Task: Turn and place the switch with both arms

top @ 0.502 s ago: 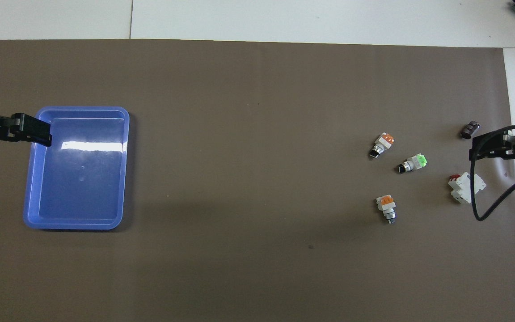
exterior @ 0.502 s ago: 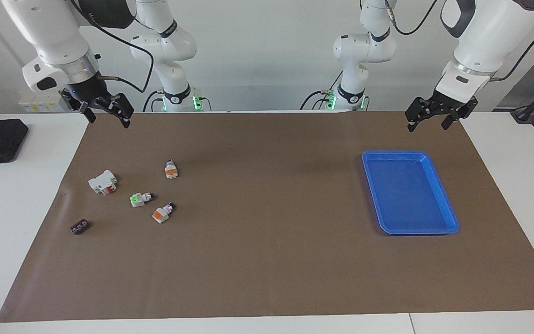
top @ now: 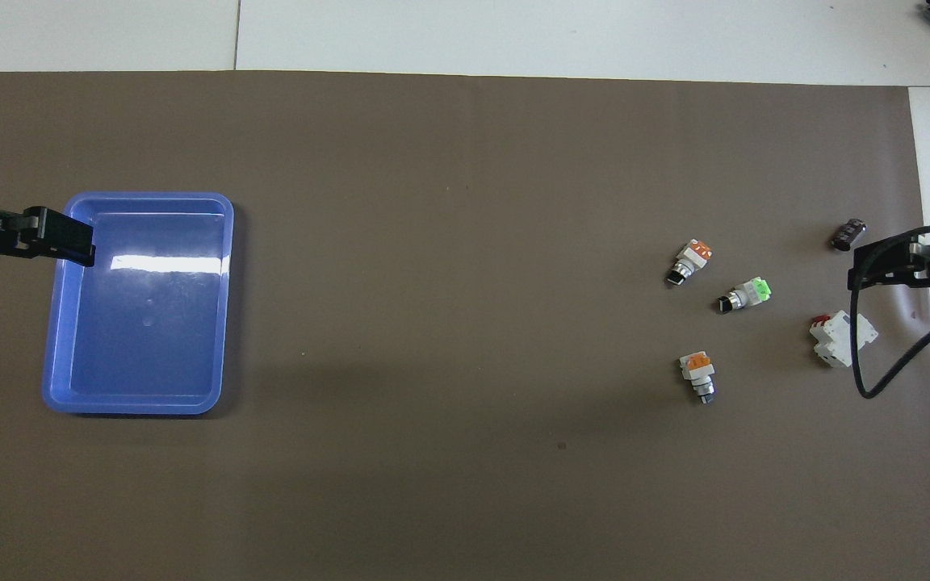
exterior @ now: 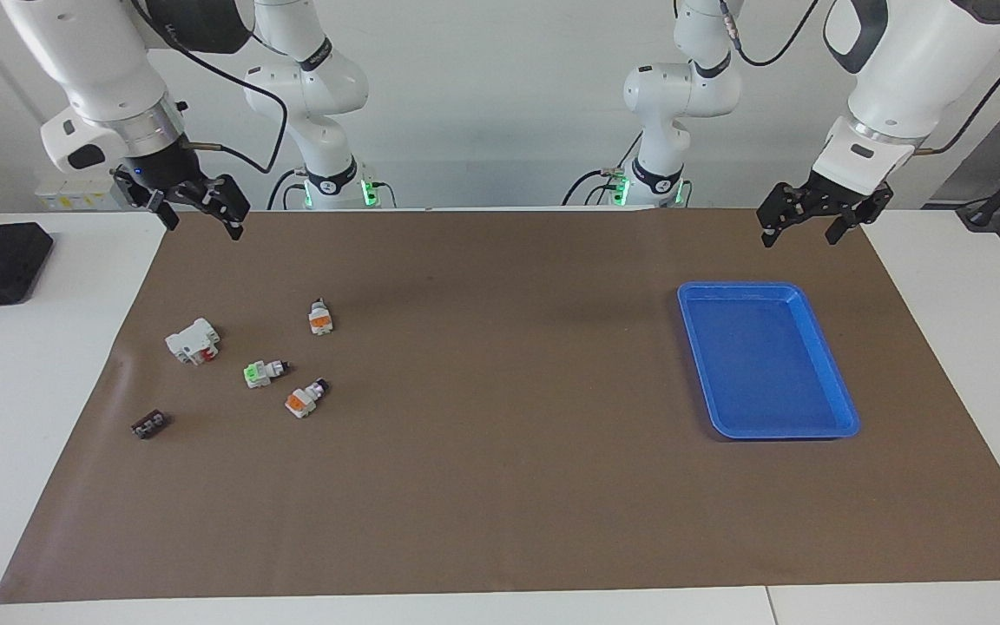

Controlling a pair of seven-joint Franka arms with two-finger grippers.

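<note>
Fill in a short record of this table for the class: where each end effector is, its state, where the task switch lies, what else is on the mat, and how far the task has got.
left end effector: open, raised over the mat's edge by the blue tray, holding nothing
right end effector: open, raised over the mat's corner at its own end, holding nothing
switch: on the mat, nearest the robots of the small parts
other parts: green-faced switch, second orange switch, white breaker, small dark part
tray contents: none
progress: switch not yet touched

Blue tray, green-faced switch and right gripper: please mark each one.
blue tray [exterior: 830, 360], facing view, on its rim.
green-faced switch [exterior: 259, 373], facing view, on its body.
right gripper [exterior: 201, 215], facing view, between its open fingertips.
</note>
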